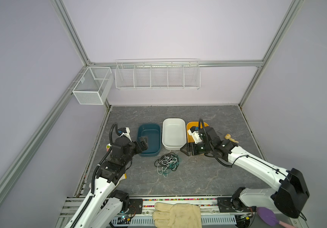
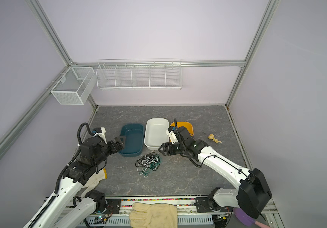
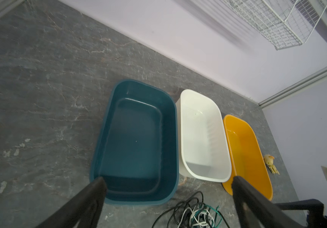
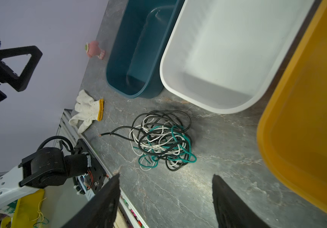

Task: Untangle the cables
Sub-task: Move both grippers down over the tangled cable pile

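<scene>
Where they lie, the cables (image 4: 161,140) form one tangle.

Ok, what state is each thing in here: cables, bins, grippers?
cables: one tangled pile lying on the table, not gripped
blue bin: empty
white bin: empty
orange bin: empty where visible
left gripper: open, holding nothing
right gripper: open, holding nothing

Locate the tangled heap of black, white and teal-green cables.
In a top view the cables lie centrally, just on the robot's side of the teal plastic bin and white plastic bin.
</scene>
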Robot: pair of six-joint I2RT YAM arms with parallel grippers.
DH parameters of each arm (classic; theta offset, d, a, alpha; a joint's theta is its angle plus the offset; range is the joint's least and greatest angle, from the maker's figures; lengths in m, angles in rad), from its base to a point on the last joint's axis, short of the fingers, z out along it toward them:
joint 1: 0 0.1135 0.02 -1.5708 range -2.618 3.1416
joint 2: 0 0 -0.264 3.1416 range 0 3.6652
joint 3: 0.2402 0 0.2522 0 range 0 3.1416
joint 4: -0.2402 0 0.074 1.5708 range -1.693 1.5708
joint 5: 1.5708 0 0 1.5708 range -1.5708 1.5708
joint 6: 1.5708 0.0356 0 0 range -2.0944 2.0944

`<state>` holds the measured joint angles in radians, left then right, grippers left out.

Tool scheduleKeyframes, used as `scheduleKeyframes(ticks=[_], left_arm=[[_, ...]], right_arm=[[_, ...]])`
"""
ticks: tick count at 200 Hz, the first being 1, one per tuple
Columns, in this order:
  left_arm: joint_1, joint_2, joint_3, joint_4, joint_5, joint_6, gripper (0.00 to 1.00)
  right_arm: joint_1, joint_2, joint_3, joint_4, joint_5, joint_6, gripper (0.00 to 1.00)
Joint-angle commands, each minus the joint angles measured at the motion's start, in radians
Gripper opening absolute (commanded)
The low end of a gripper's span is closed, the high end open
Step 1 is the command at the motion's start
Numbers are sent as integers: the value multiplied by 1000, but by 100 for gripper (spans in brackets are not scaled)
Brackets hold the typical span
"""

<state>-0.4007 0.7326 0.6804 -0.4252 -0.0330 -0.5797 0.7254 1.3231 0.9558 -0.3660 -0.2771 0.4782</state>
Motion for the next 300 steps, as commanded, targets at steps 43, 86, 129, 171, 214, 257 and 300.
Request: scheduleKeyframes(ticks=[43, 86, 129, 171, 214, 257, 300], left_arm=[[-128, 7, -76, -24, -19, -94, 100], [-180, 16, -126, -2, -10, -111, 99], [-228, 16, -174, 31, -16, -135, 98], [-239, 67, -212, 90, 10, -158, 98], [-253, 101, -234, 128, 19, -176, 98], [-275, 150, -235, 176, 44, -190, 98], [-324, 205, -234, 228, 44, -204, 98]], right_arm=[[168, 109, 51, -16, 205, -206, 65], [254, 176, 90, -44, 378, -276, 65], [289, 227, 121, -34, 454, -332, 50], [292, 249, 126, -11, 445, -348, 40], [295, 249, 116, 30, 419, -360, 23], [297, 249, 105, 62, 390, -362, 16], [302, 234, 91, 78, 370, -362, 7]])
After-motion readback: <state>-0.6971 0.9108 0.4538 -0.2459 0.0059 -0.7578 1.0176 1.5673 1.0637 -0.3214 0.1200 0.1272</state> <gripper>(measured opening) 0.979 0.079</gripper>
